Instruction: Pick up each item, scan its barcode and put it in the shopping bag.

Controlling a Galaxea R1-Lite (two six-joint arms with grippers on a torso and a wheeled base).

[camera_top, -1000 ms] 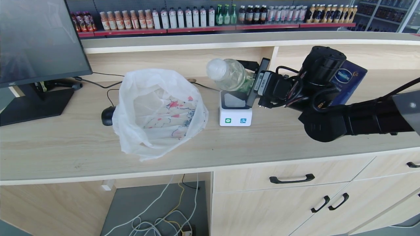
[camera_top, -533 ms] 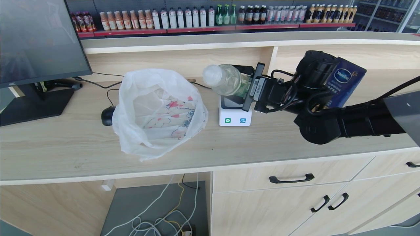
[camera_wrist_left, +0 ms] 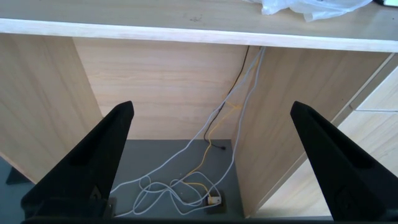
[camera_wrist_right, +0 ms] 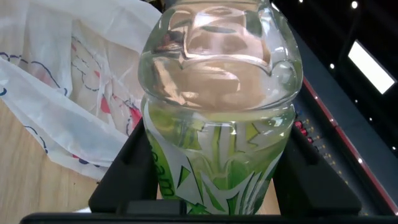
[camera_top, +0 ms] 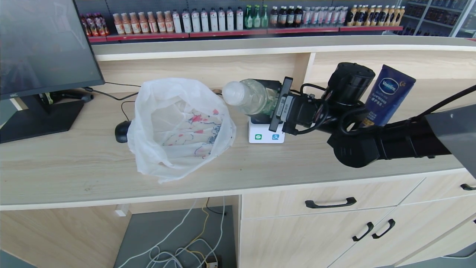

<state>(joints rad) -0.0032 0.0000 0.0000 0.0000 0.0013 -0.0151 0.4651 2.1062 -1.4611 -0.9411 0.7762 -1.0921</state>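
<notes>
Wood counter (camera_top: 74, 167): pale top, we see all the items on or over it.
L gripper (camera_wrist_left: 211, 109): we see it low, in front of the counter's open bay, fingers spread wide w/ nothing between them; loose cables (camera_wrist_left: 186, 180) on the floor beyond.
Monitor (camera_top: 44, 44): dark screen on a black stand, far left of the counter.
Mouse (camera_top: 121, 132): black, just left of the bag, partly hidden by it.
Shopping bag (camera_top: 178, 123): thin white plastic w/ red & blue print, mouth open upward, standing mid-counter.
Bottle (camera_top: 247, 96): clear w/ green label, held sideways, white cap end pointing at the bag & near its right rim; body is over the scanner, we can't tell if they touch.
Scanner (camera_top: 266, 130): small white box, just right of the bag, below the bottle.
R gripper (camera_top: 273, 102): clamped on the bottle's label end, a finger on each side, per the wrist view.
Blue tube (camera_top: 388, 95): upright at the back right, behind the R arm.
</notes>
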